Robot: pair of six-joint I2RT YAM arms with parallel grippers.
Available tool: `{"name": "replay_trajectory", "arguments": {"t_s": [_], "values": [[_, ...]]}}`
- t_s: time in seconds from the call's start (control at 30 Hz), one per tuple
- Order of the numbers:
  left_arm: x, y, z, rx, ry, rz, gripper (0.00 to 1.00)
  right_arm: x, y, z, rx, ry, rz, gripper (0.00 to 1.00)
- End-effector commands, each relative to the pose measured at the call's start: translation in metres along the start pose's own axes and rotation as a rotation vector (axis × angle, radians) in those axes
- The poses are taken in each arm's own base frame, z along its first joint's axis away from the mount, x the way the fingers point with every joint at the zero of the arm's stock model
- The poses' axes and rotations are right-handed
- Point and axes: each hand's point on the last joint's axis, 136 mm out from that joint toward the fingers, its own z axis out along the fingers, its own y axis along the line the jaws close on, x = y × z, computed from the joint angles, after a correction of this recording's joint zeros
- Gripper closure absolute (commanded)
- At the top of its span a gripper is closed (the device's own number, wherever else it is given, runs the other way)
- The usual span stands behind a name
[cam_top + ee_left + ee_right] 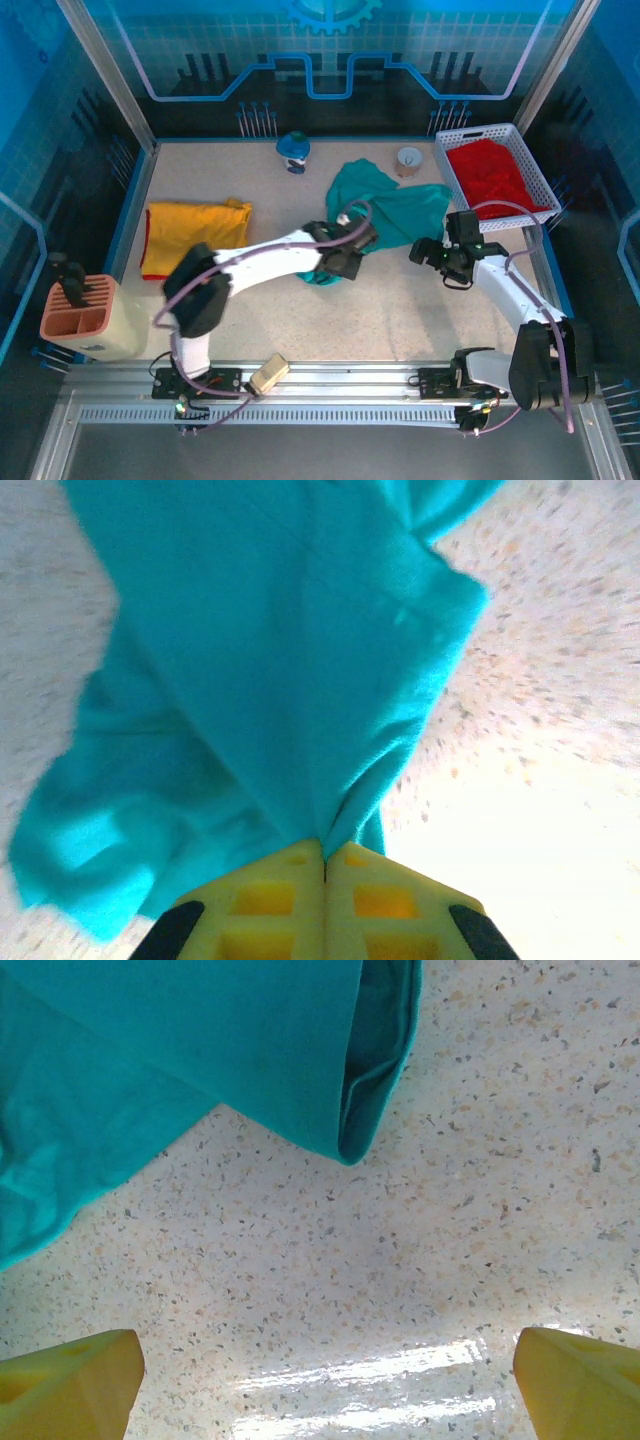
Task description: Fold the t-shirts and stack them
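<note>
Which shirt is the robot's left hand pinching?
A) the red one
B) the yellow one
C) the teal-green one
C: in the left wrist view the left gripper is shut on a fold of the teal-green t-shirt. The yellow t-shirt lies apart from it, and the red t-shirt sits in the white basket.

White arms (270,252), black joints (200,295), lilac cables (497,206), yellow pincer fingers (65,1380).

The top camera is looking down from above and behind the arms, taking in the whole table (400,310). Both wrist cameras are pointing down from close range at the teal t-shirt (400,205), which is lying mid-frame overhead.
</note>
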Motion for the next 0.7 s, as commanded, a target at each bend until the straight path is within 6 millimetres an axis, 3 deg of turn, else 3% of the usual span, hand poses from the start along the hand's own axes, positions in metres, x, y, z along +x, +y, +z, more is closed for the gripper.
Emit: {"name": "replay_trajectory", "arguments": {"t_s": [0.0,0.07,0.2,0.33,0.43,0.53,0.67], "values": [[-0.01,0.019,-0.04,0.201,-0.035,-0.19,1.0,-0.001,0.001,0.0,-0.025,-0.006,0.022,0.05],[-0.015,0.045,-0.052,0.256,-0.077,-0.282,1.0,-0.002,0.0,0.002,-0.023,-0.003,0.022,0.05],[-0.019,0.111,-0.057,0.247,-0.11,-0.437,1.0,-0.004,0.001,0.005,-0.024,0.003,0.025,0.05],[-0.006,0.165,-0.036,0.192,-0.067,-0.57,0.93,-0.003,-0.001,0.008,-0.015,0.017,0.033,0.05],[0.012,0.195,-0.017,0.148,-0.002,-0.655,0.77,-0.002,-0.002,0.008,-0.009,0.02,0.034,0.05],[0.024,0.205,-0.014,0.122,0.021,-0.675,0.6,-0.003,-0.007,0.007,0.012,0.018,0.026,0.04],[0.033,0.198,-0.021,0.16,0.009,-0.685,0.52,-0.009,-0.013,0.011,0.034,0.006,0.018,0.05]]}}
